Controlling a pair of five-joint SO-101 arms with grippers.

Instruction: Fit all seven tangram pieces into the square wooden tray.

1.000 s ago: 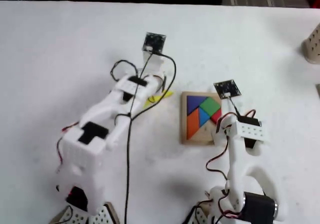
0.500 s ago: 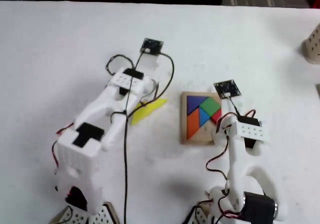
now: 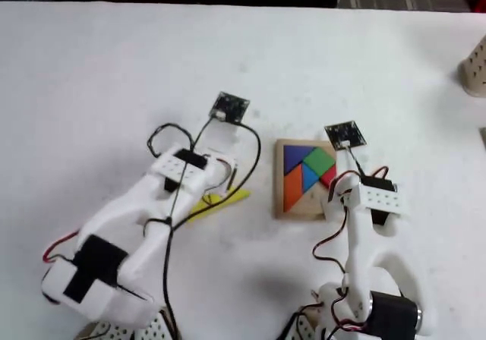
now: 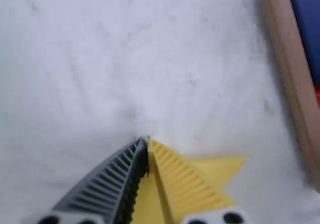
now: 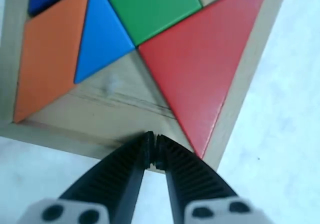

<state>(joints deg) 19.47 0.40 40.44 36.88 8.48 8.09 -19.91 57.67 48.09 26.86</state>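
Tray (image 3: 279, 181) holds five pieces (image 5: 150, 4), gap bare. Left tool (image 4: 147, 141) pinching yellow piece (image 3: 228, 199) near tray. Right tool (image 5: 152, 136) closed, empty.

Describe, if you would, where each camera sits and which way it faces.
High view: fixed overhead, looking down on the table; left arm and right arm show.
Left wrist view: on the left wrist, facing down at the yellow piece; left gripper shows.
Right wrist view: on the right wrist, facing down into the wooden tray; right gripper shows.
Shared: all three show the tray; high and left wrist views share the yellow piece.
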